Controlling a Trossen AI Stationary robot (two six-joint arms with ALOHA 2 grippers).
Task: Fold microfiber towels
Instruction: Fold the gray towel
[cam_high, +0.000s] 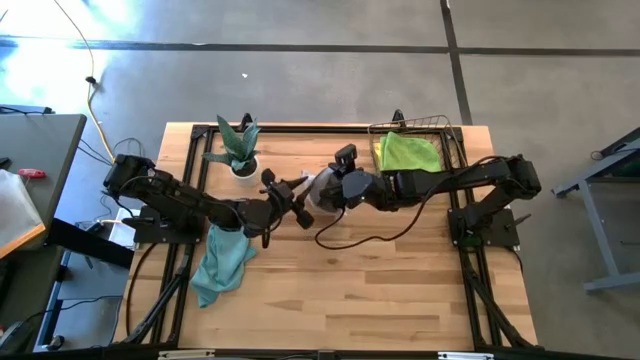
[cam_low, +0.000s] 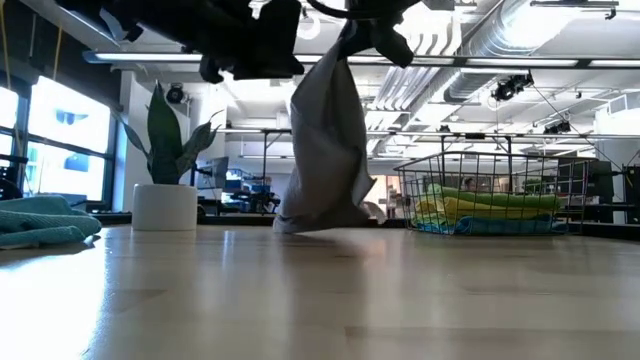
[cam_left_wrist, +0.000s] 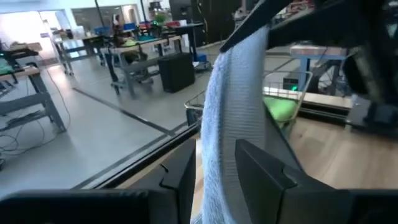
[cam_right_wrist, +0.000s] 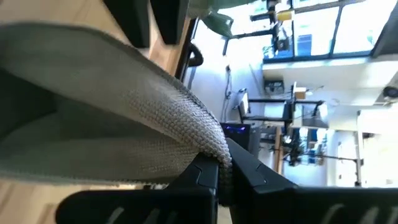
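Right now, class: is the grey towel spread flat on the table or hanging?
Hanging. The grey towel dangles bunched from the shut right tool, its lower edge at the table.

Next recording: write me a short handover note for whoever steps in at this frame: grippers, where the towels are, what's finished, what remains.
Right gripper: shut on the grey towel, holding it up by its top edge over mid-table; its lower end just brushes the table.
Left gripper: fingers either side of the same towel's hanging edge, not clamped shut.
Teal towel: crumpled heap on the table's left side, unfolded.
Wire basket, far right corner: green towel on top, with yellow and blue layers beneath it in the low view.
Done: the towels in the basket are folded and stacked.
Left: fold the grey towel, then the teal one.
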